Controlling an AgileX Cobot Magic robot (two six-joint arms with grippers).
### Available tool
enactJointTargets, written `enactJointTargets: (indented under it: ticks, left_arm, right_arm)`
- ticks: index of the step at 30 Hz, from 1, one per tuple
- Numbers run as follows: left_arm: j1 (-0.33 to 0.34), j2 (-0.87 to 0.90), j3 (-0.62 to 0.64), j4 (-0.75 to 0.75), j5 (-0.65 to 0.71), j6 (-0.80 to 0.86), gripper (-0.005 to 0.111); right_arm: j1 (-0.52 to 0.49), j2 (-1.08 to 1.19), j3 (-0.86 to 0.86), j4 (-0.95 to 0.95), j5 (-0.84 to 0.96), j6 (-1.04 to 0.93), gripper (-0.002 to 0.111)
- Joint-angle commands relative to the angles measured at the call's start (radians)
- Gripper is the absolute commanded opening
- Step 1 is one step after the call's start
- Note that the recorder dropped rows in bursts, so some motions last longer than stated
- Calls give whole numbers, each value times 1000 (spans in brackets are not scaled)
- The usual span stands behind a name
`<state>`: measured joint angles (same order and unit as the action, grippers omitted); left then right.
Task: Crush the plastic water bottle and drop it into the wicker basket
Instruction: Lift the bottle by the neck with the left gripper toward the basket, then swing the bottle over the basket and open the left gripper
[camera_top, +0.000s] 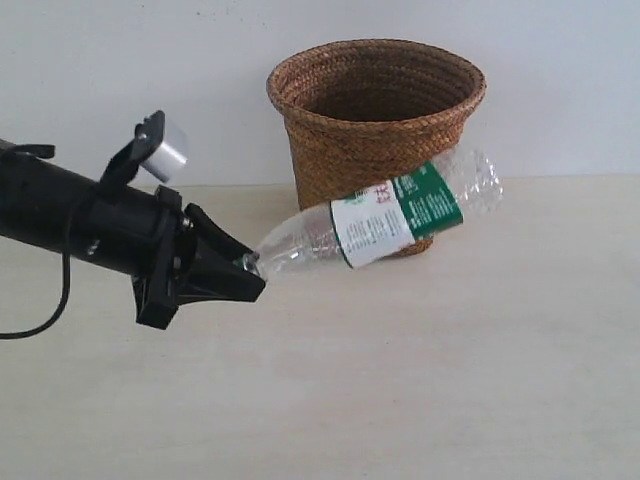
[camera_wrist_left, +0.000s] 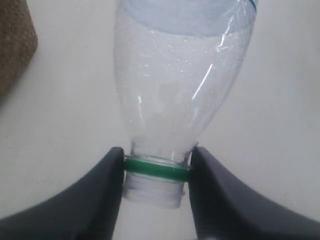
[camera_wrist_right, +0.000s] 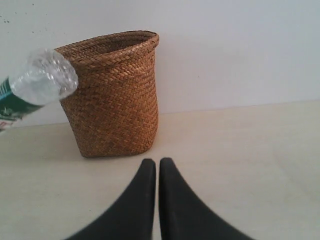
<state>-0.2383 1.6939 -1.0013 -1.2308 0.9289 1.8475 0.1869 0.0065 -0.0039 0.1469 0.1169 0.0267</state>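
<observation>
The right claw (camera_wrist_right: 158, 167) is hovering over the pale desk (camera_top: 420, 390) with its two black tips pressed almost together and nothing between them, and it is facing the basket. The left claw (camera_top: 250, 272) is clamping the neck of the plastic water bottle (camera_top: 375, 222). Its fingers (camera_wrist_left: 107, 175) are squeezing either side of the green ring (camera_wrist_left: 157, 168) just above the threaded mouth. The bottle is hanging clear of the desk, slanting up and away from that claw, so its base is pointing up toward the right in the exterior view. A green-and-white label (camera_top: 430, 205) is wrapping its middle. Behind it, the wicker basket (camera_top: 350, 150) is standing upright on the desk. The bottle is crossing in front of its lower wall, below the rim, though I cannot tell whether the two are touching. A plain white wall (camera_top: 560, 80) is rising behind the basket.
</observation>
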Motion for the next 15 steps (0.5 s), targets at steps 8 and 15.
enactJointTargets:
  ticks: [8, 15]
  left_arm:
    - [-5, -283, -1, -407, -33, -32, 4]
    - [-22, -311, -56, -514, -199, -14, 4]
  right_arm:
    - [-5, -7, 4, 4, 2, -2, 0]
    - [-5, -7, 4, 4, 2, -2, 0]
